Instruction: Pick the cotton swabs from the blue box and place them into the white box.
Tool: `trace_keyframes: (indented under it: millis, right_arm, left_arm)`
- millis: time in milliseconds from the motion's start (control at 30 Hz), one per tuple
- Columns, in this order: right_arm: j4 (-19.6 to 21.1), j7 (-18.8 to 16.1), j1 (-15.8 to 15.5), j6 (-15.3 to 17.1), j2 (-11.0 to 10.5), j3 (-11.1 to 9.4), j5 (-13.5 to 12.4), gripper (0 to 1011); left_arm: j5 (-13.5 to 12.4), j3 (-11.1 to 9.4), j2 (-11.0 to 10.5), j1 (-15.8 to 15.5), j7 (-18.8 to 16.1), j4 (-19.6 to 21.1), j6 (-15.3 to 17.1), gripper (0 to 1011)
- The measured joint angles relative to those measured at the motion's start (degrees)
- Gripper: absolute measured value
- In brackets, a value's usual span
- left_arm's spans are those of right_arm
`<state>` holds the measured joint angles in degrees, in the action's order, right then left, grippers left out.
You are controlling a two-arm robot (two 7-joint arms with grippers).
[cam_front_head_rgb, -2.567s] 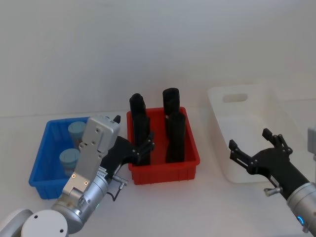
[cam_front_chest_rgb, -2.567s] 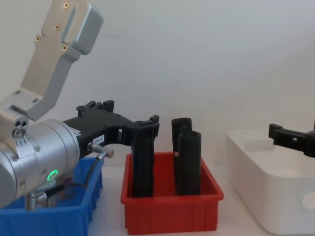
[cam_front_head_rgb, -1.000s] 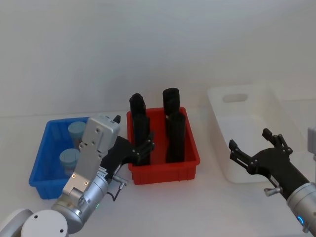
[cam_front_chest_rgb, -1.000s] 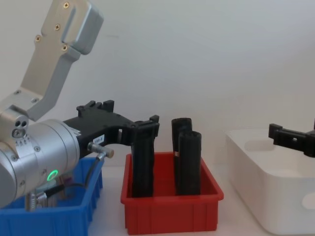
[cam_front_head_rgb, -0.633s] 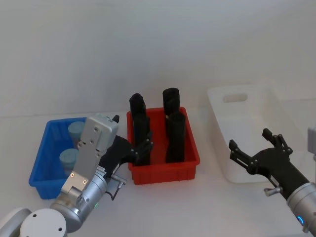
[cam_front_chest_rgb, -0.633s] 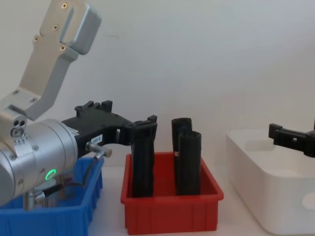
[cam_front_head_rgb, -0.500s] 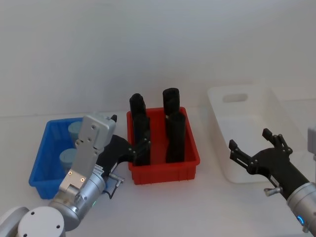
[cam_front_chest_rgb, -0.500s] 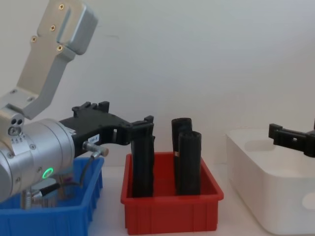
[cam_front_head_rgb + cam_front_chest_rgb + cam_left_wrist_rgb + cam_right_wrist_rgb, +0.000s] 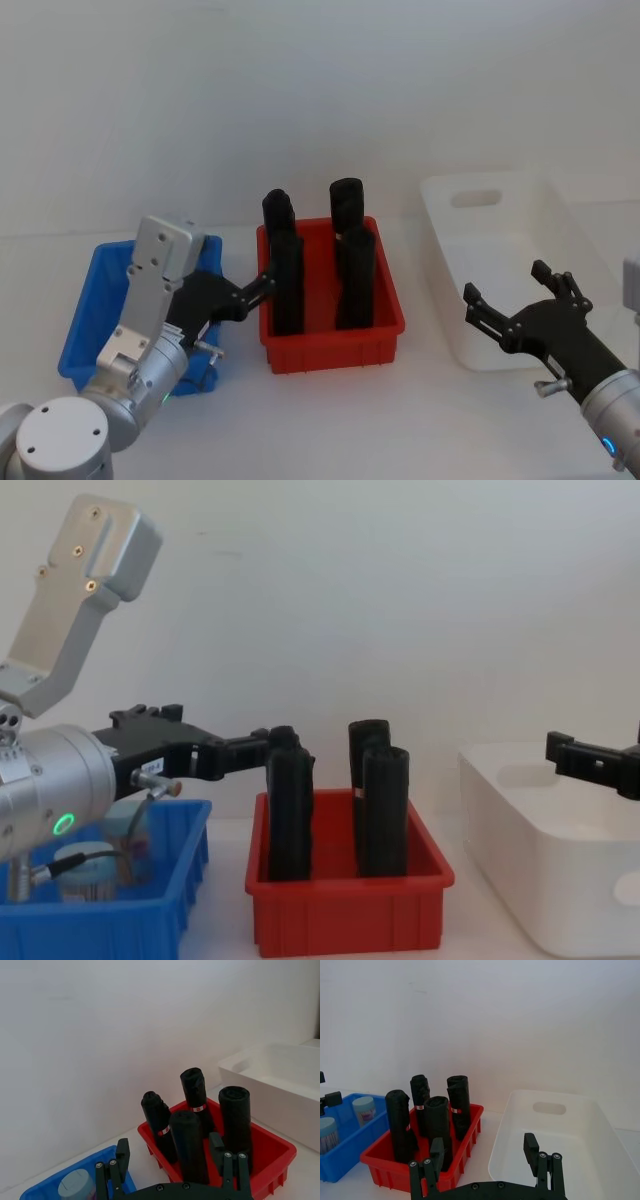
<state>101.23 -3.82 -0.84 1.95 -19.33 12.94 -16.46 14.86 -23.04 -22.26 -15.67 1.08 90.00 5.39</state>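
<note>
The blue box (image 9: 78,335) sits at the left of the table. Two tubs of cotton swabs stand in it: one (image 9: 128,832) behind my left arm, another (image 9: 85,885) nearer the front, both also in the right wrist view (image 9: 364,1110). My left gripper (image 9: 258,287) is open and empty. It hovers between the blue box's right edge and the red bin, fingertips close to a black roll. The white box (image 9: 500,260) stands at the right. My right gripper (image 9: 512,290) hangs open and empty in front of it.
A red bin (image 9: 330,357) with several tall black rolls (image 9: 288,285) stands between the two boxes, right by my left fingertips. A plain white wall rises close behind the table. Bare tabletop lies in front of the bins.
My left arm has swung left and drawn back toward the blue box, its gripper still open. The right arm and all boxes have stayed put.
</note>
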Motion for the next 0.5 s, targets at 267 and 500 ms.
trace_keyframes:
  millis: [267,500]
  right_arm:
    - [0.0,0.0,0.0,0.0,0.0,0.0,0.0,1001]
    - [0.0,0.0,0.0,0.0,0.0,0.0,0.0,1001]
  left_arm:
    - [1.6,1.6,-0.3,-1.1,-0.3,-2.0,2.8,1004]
    - [2.7,2.8,-0.5,-2.1,-0.7,-3.9,4.9,1004]
